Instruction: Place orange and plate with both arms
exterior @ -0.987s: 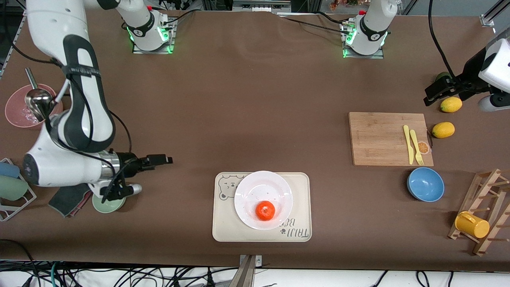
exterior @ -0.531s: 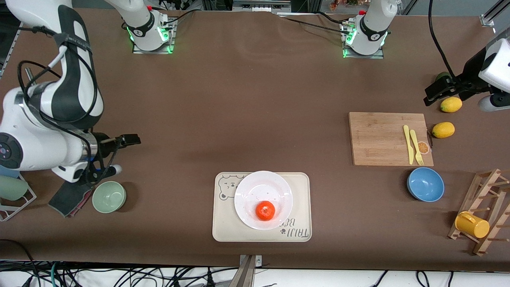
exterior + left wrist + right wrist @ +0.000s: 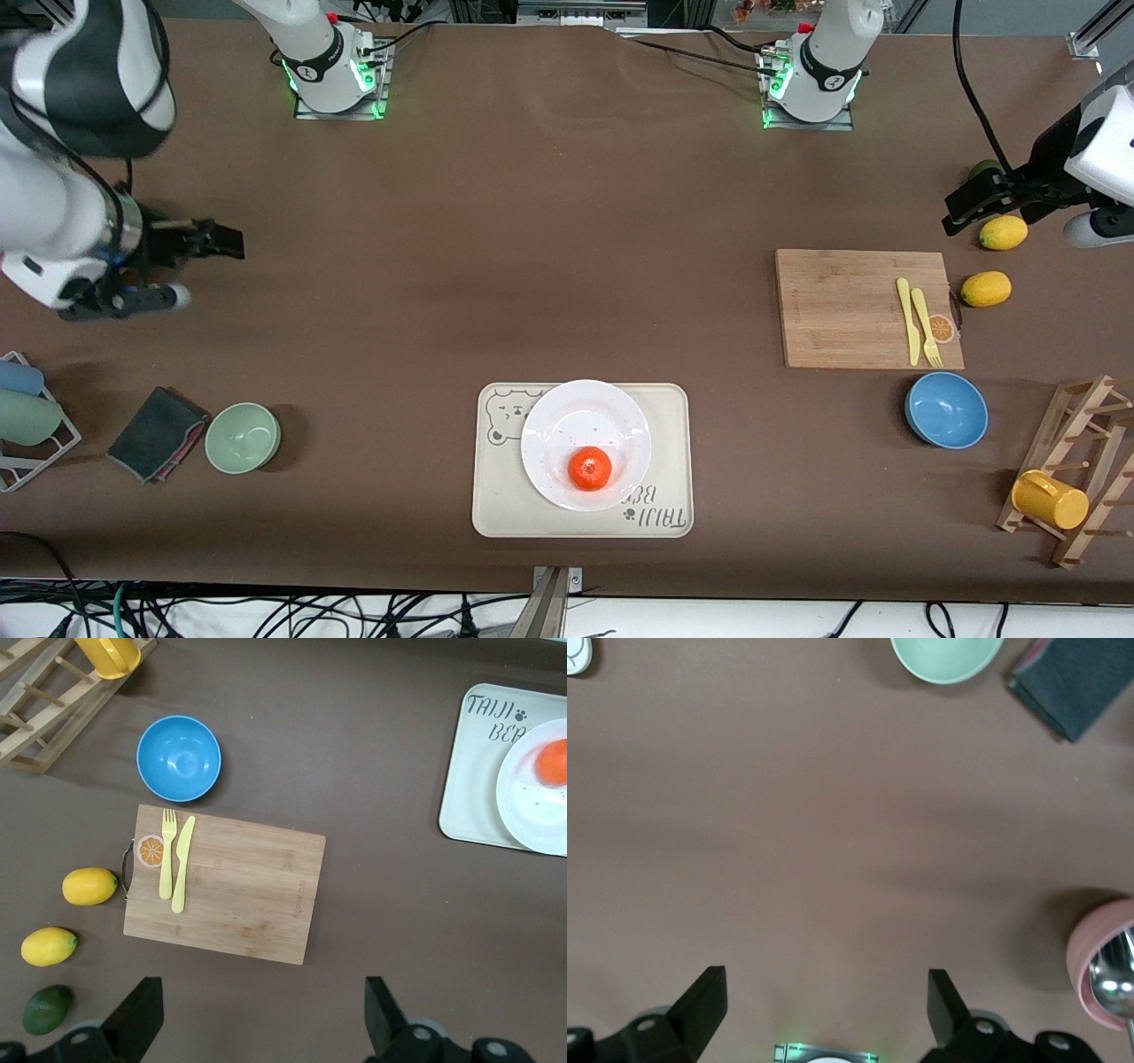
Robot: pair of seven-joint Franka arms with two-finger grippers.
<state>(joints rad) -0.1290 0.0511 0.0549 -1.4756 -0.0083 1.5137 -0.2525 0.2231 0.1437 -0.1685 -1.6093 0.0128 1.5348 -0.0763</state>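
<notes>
You see the orange [image 3: 590,468] resting on the plate [image 3: 567,416], atop the tray [image 3: 496,523]. The right gripper [image 3: 226,241] has swung away, empty and spread, toward its table end (left gripper [image 3: 961,208] waits, spread, by the lemons [image 3: 1003,232]); placement looks finished.

A high front camera faces both robot bases across the tabletop [image 3: 549,266]; each wrist camera looks straight down. Front and left wrist views share the cutting board [image 3: 850,306] [image 3: 239,886].
</notes>
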